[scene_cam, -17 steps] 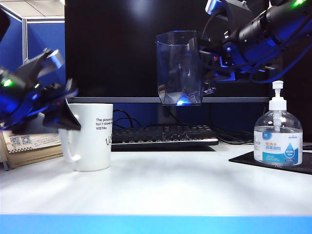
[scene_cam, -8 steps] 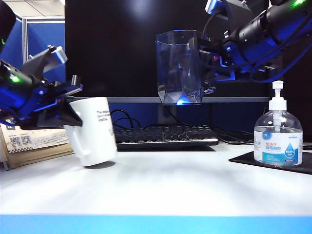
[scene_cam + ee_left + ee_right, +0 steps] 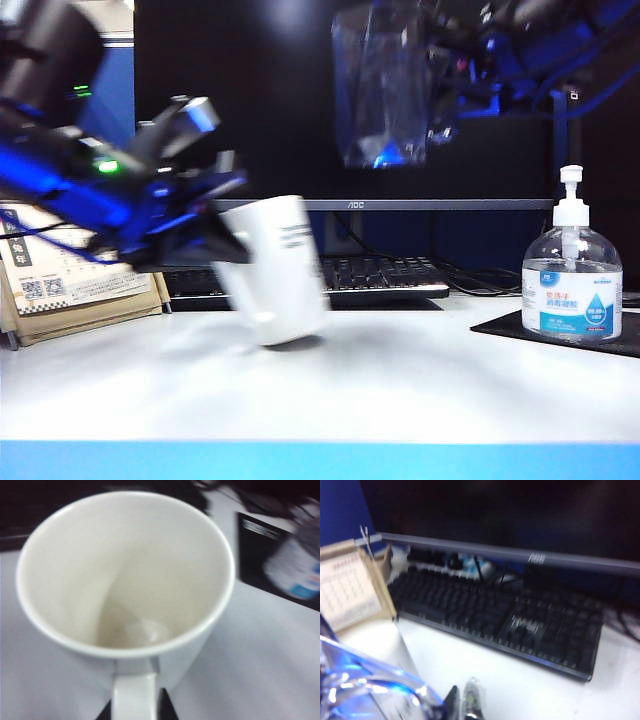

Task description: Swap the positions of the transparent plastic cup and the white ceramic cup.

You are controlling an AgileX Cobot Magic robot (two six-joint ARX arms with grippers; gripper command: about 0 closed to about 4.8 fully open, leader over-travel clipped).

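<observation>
While the white ceramic cup [image 3: 275, 270] hangs tilted just above the desk [image 3: 400, 390], nearest the exterior camera and left of centre, the left end effector [image 3: 215, 240] is clamped on its handle side; the left wrist view shows the handle [image 3: 134, 696] running between the dark jaw tips below an empty bowl. The cup's base leans toward the desk, so a grip on the handle alone could let it swing or slip, and a dip in height would likely knock its bottom edge on the surface.

Off to the right stands a pump bottle [image 3: 571, 280] on a dark mat [image 3: 510, 328], close enough to the destination side that a wide sweep could topple it.

Behind the cup lies the keyboard [image 3: 380, 275], with a monitor [image 3: 350, 100] beyond it.

High up against that screen, the transparent plastic cup [image 3: 385, 85] is carried well clear of the desk by the right end effector [image 3: 445, 95], which is closed on it at its handle side; the right wrist view shows only a blurred clear edge [image 3: 365, 680]. As the two cups' routes must cross, I judge collision between arms the main hazard.
</observation>
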